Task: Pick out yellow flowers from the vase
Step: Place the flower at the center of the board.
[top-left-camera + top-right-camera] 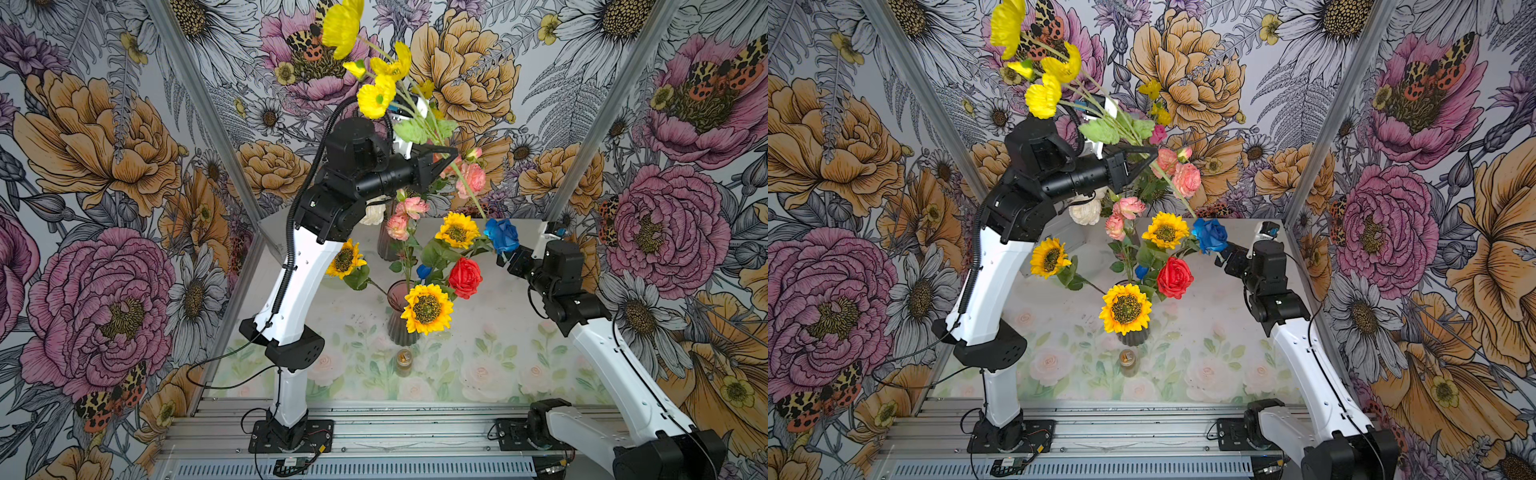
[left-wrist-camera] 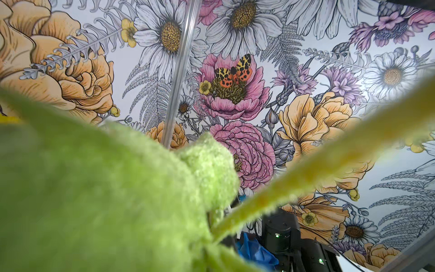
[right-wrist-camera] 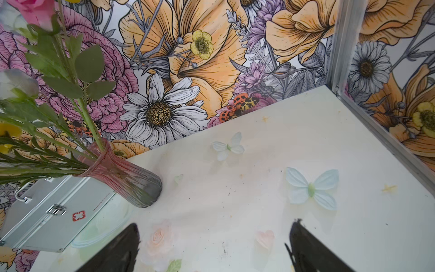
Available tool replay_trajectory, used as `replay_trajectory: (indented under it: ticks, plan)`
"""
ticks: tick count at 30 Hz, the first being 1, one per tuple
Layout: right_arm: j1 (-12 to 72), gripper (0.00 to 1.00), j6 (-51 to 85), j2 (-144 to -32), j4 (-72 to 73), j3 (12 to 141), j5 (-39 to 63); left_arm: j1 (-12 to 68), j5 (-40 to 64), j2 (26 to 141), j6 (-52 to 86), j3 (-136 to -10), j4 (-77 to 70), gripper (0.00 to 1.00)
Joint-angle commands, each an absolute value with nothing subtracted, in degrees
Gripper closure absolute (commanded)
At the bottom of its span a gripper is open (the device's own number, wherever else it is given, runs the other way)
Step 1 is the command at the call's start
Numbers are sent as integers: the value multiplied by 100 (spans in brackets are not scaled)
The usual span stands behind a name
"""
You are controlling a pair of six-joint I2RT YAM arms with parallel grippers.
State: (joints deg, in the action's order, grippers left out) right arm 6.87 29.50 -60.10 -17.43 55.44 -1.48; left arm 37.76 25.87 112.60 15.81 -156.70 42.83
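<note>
My left gripper [image 1: 451, 151] [image 1: 1152, 151] is raised high above the vases, shut on the green stem of a bunch of yellow poppy-like flowers [image 1: 376, 97] [image 1: 1043, 97]. Their stem end hangs near the blue rose [image 1: 500, 235]. In the left wrist view a blurred fuzzy green leaf [image 2: 94, 188] hides the jaws. Three sunflowers [image 1: 428, 309] [image 1: 457, 230] [image 1: 345, 259] stand in the front vase [image 1: 401, 328] [image 1: 1133, 336]. My right gripper [image 3: 213, 247] is open and empty over the table, just right of the blue rose in both top views.
A back vase [image 1: 386, 245] [image 3: 122, 174] holds pink and white roses. A red rose [image 1: 465, 276] sits in the front vase. A small jar [image 1: 404, 361] stands in front of it. A silver case [image 3: 47, 216] lies at the back left. Butterflies are printed on the table.
</note>
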Motion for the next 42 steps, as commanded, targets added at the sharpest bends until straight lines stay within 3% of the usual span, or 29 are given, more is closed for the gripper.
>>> replay_trajectory:
  ticks: [1,24,31,42]
  plan:
    - [612,0,2878,-5872,-1932,5713,-247,3768,2643,11307,1354,-15864,4040,100]
    - [263,1,2161,-5076,-2586,6266,-737,3902,2093,11909,894,-15640,3841,100]
    - [241,3,1991,-5504,-2568,6161,763,3912,2074,11875,984,-15381,3850,100]
    - [434,10,1925,-5525,-2155,5845,1974,3920,2201,11615,1040,-14835,3847,100]
